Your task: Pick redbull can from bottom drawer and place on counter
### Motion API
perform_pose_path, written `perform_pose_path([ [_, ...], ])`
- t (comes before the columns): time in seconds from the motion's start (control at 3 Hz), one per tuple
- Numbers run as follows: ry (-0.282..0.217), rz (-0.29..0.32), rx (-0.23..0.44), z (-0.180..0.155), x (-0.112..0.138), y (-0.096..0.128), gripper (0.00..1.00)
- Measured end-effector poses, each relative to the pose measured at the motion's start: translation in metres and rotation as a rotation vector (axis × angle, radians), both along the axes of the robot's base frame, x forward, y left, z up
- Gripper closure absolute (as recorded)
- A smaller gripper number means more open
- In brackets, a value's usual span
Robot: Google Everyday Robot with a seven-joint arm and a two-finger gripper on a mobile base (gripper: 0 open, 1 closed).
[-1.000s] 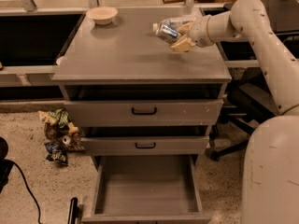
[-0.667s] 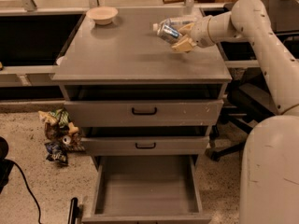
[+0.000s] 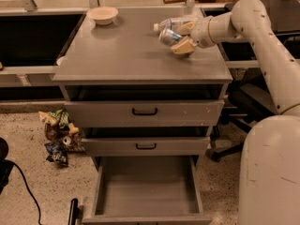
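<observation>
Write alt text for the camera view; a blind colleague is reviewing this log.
The gripper is letting go of the redbull can, tilted, over the back right of the counter, next to a clear bottle lying on its side. A pale bowl sits at the back left, and the bottom drawer stands open below.

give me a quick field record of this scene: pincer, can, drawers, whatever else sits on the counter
pincer: over the right rear of the counter, opening around the redbull can
redbull can: tilted, between the pincer's fingers; contact with the counter cannot be told
bottom drawer: pulled open, no can in it
bowl: at the counter's rear left
bottle: clear, white cap, lying just behind the can
floor: snack bags left of the cabinet
</observation>
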State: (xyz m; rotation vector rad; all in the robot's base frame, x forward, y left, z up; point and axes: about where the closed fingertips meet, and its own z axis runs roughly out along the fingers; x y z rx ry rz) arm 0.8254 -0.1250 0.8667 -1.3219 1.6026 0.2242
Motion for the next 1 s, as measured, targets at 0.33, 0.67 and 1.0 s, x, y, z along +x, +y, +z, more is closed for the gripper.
perform_pose_path([
  [0.33, -0.008, -0.007, -0.001, 0.004, -0.001, -0.003, 0.00],
  [0.67, -0.038, -0.022, -0.012, 0.015, -0.002, -0.008, 0.00],
  [1.0, -0.111, -0.056, -0.042, 0.040, -0.008, -0.019, 0.00],
])
